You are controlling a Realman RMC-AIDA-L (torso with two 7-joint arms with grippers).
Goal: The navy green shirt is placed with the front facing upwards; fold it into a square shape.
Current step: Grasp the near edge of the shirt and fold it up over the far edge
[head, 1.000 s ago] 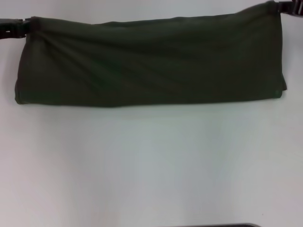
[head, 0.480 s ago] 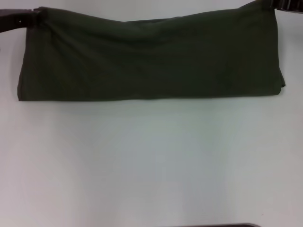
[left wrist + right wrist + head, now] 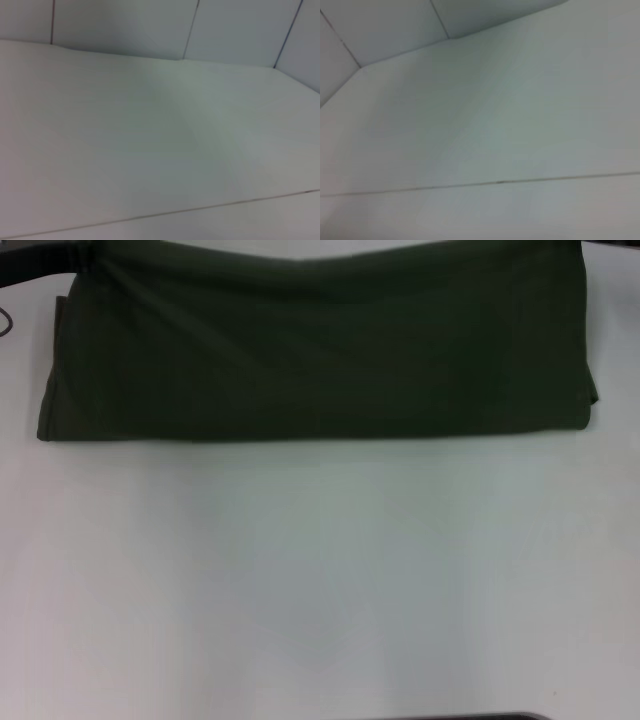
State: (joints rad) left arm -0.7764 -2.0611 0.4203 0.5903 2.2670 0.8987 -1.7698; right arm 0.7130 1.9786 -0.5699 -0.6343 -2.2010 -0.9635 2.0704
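Left claw shows only as a dark arm end at 10 o'clock in the head view, right against the upper left corner of the navy green shirt; its opening cannot be told. Right claw is out of view past the 1 o'clock corner, so its state cannot be told either. Both wrist views show bare white worktop and a panelled wall behind, no fingers and no cloth.

Shirt sits at 12 o'clock, a long dark olive band running left to right, already doubled over. No lettering shows; plain cloth faces up. Lower edge lies fairly straight across the worktop; upper edge runs off the top of the picture. Diagonal creases spread from the left corner. A small layered tail shows at the right end, near 3 o'clock.

Judged step: drawing or laying the folded band flat by its two far corners. To do it well, both corners should travel level and together, with even tension so the creases pull out and the lower edge stays straight. Uneven pull would likely skew the band.

Room: white worktop from 4 to 8 o'clock offers open space for the next fold. A dark edge sits at 6 o'clock, unidentifiable.
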